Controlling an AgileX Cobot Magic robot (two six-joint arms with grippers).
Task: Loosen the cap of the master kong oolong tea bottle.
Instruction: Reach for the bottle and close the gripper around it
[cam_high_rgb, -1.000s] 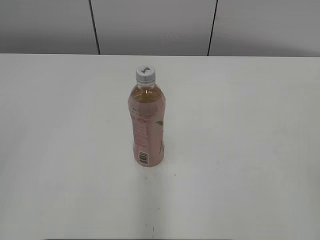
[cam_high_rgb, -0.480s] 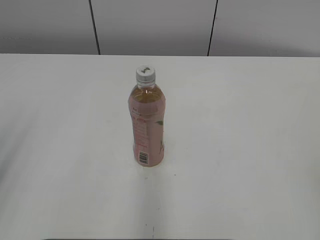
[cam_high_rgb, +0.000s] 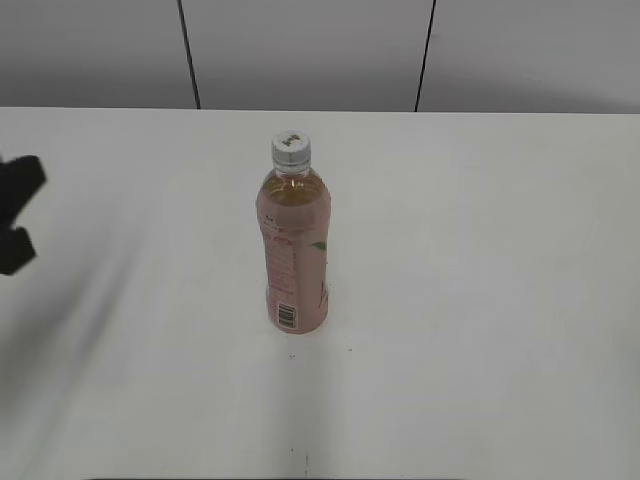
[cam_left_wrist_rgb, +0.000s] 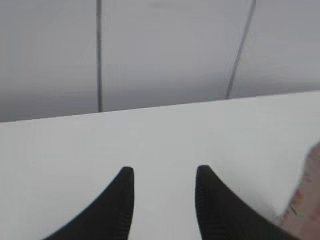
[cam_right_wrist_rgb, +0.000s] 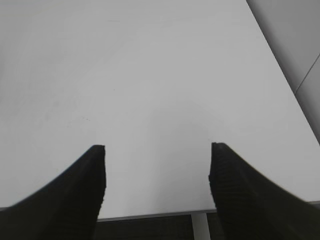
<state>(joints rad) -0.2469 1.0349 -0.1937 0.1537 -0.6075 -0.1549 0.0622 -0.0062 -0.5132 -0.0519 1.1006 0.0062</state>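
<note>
Bottle position: the master kong oolong tea bottle (cam_high_rgb: 295, 250) stands alone at the centre of the exterior view, on the white table (cam_high_rgb: 480, 300), free of both grippers.
Bottle in left wrist view: only a blurred pink sliver of it shows, at the lower right edge of the frame.
Long axis: vertical; the bottle is upright, base on the table, neck uppermost.
Facing: the barcode sits at the lower left of the label, toward the camera; the green leaf mark lies on the right side of the label.
Cap: the cap (cam_high_rgb: 290, 148) is seated on the neck at upper centre, its dark mark facing up; whether it is tight cannot be judged by eye.
Left gripper: the left gripper (cam_left_wrist_rgb: 164, 197) has its jaws parted with nothing between them; in the exterior view it appears as a dark shape at the far left edge, well apart from the bottle.
Right gripper: the right gripper (cam_right_wrist_rgb: 156, 185) is spread wide and empty over bare table; it is absent from the exterior view.
Step in hand: approach, as judged; no contact yet.
Doing it well: one gripper should clamp the labelled body low and squarely so the bottle cannot spin or tip; the other should descend along the vertical axis, close on the ribbed cap, and twist about that axis.
Risk: a sideways push on so tall and slim a body would likely topple it.
</note>
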